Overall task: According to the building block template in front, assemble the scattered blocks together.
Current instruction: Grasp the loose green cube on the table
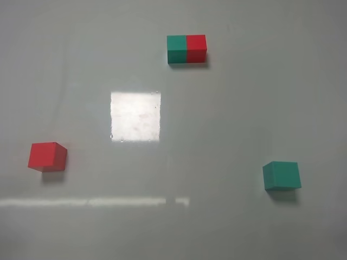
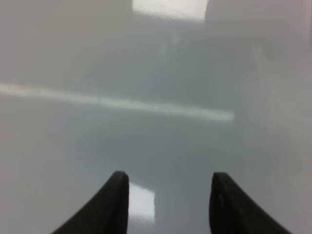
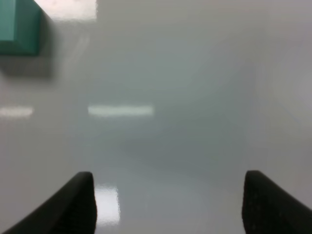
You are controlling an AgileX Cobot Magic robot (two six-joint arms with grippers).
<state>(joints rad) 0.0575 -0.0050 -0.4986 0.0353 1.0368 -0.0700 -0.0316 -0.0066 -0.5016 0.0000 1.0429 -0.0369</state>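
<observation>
The template (image 1: 186,49), a joined bar with a teal-green half on the left and a red half on the right, lies at the back middle of the table. The loose red cube (image 1: 47,156) sits at the left. The loose teal-green cube (image 1: 282,175) sits at the right and also shows in the right wrist view (image 3: 18,27), far from the fingers. Neither arm shows in the exterior high view. My left gripper (image 2: 168,195) is open and empty over bare table. My right gripper (image 3: 168,195) is open wide and empty.
The grey glossy table (image 1: 217,119) carries a bright square light reflection (image 1: 135,116) in the middle and a thin bright streak (image 1: 92,202) near the front.
</observation>
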